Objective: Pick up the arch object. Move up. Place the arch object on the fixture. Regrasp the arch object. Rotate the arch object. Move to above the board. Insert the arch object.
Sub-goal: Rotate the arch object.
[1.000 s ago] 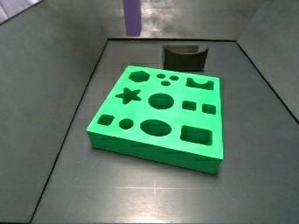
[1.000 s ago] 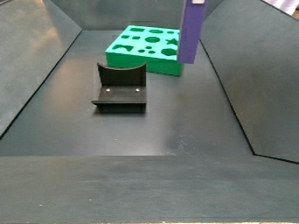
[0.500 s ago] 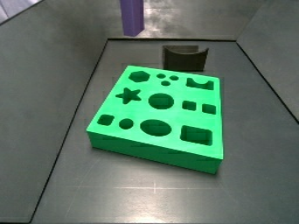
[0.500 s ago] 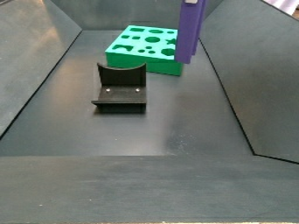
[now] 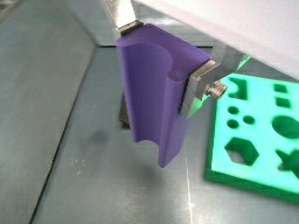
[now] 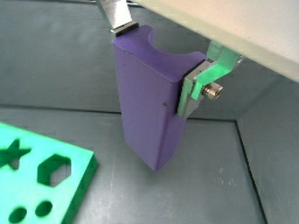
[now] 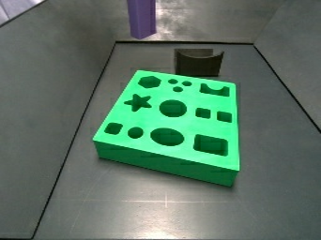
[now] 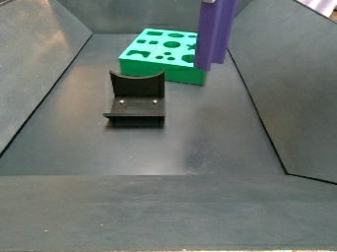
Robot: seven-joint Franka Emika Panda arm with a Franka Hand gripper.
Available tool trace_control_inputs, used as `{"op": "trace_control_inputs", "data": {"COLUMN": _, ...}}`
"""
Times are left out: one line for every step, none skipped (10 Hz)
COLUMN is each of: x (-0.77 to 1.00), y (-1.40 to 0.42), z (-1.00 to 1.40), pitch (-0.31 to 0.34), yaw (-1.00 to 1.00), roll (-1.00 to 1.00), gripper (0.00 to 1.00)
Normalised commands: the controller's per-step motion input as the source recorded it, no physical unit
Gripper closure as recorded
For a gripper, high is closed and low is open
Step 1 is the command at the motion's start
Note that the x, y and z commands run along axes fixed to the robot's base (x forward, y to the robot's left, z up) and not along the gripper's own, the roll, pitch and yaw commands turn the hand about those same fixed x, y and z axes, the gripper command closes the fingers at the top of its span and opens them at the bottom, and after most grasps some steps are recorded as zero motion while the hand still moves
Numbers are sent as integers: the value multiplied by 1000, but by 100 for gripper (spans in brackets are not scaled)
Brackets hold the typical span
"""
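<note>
My gripper (image 5: 163, 54) is shut on the arch object (image 5: 155, 96), a matte purple block that hangs upright, with its notched end up between the silver fingers (image 5: 201, 79). Both wrist views show this grip, the gripper (image 6: 162, 51) closing on the block (image 6: 149, 105). In both side views the arch object (image 7: 141, 19) (image 8: 214, 30) hangs in the air and the gripper itself is out of frame. The green board (image 7: 170, 117) (image 8: 161, 54) lies on the floor beside and below the block. The dark fixture (image 7: 198, 61) (image 8: 136, 98) stands apart from it with nothing on it.
Sloped dark grey walls (image 8: 263, 89) enclose the floor on both sides. The board's edge (image 5: 251, 131) (image 6: 35, 175) shows in both wrist views, close beside the hanging block.
The arch object, still held, has turned in place. The board and fixture have not moved.
</note>
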Motion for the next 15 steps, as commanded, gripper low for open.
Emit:
{"op": "trace_control_inputs", "data": {"x": 2, "y": 3, "z": 1, "pitch": 29, "yaw": -1000, "roll": -48, "gripper": 100}}
{"op": "trace_control_inputs", "data": {"x": 2, "y": 4, "z": 2, "pitch": 30, "yaw": -1000, "roll": -51, "gripper": 100}}
{"op": "trace_control_inputs", "data": {"x": 2, "y": 7, "z": 2, "pitch": 35, "yaw": -1000, "roll": -59, "gripper": 100}}
{"op": "trace_control_inputs", "data": {"x": 2, "y": 8, "z": 2, "pitch": 37, "yaw": -1000, "roll": -62, "gripper": 100}}
{"op": "trace_control_inputs", "data": {"x": 1, "y": 11, "z": 3, "pitch": 43, "yaw": -1000, "roll": -72, "gripper": 100}}
{"op": "trace_control_inputs", "data": {"x": 1, "y": 12, "z": 3, "pitch": 49, "yaw": -1000, "roll": -82, "gripper": 100}}
{"op": "trace_control_inputs", "data": {"x": 2, "y": 13, "z": 5, "pitch": 59, "yaw": -1000, "roll": -99, "gripper": 100}}
{"op": "trace_control_inputs", "data": {"x": 2, "y": 14, "z": 6, "pitch": 66, "yaw": -1000, "roll": -111, "gripper": 100}}
{"op": "trace_control_inputs", "data": {"x": 2, "y": 14, "z": 8, "pitch": 87, "yaw": -999, "roll": -149, "gripper": 100}}
{"op": "trace_control_inputs", "data": {"x": 3, "y": 14, "z": 9, "pitch": 87, "yaw": -848, "roll": -148, "gripper": 100}}
{"op": "trace_control_inputs", "data": {"x": 5, "y": 15, "z": 13, "pitch": 84, "yaw": -531, "roll": -147, "gripper": 100}}
{"op": "trace_control_inputs", "data": {"x": 7, "y": 16, "z": 18, "pitch": 81, "yaw": -307, "roll": -145, "gripper": 100}}
{"op": "trace_control_inputs", "data": {"x": 9, "y": 16, "z": 19, "pitch": 79, "yaw": -206, "roll": -145, "gripper": 100}}
{"op": "trace_control_inputs", "data": {"x": 0, "y": 0, "z": -1000, "pitch": 78, "yaw": -142, "roll": -345, "gripper": 100}}
{"op": "trace_control_inputs", "data": {"x": 5, "y": 1, "z": -1000, "pitch": 68, "yaw": -104, "roll": -341, "gripper": 100}}
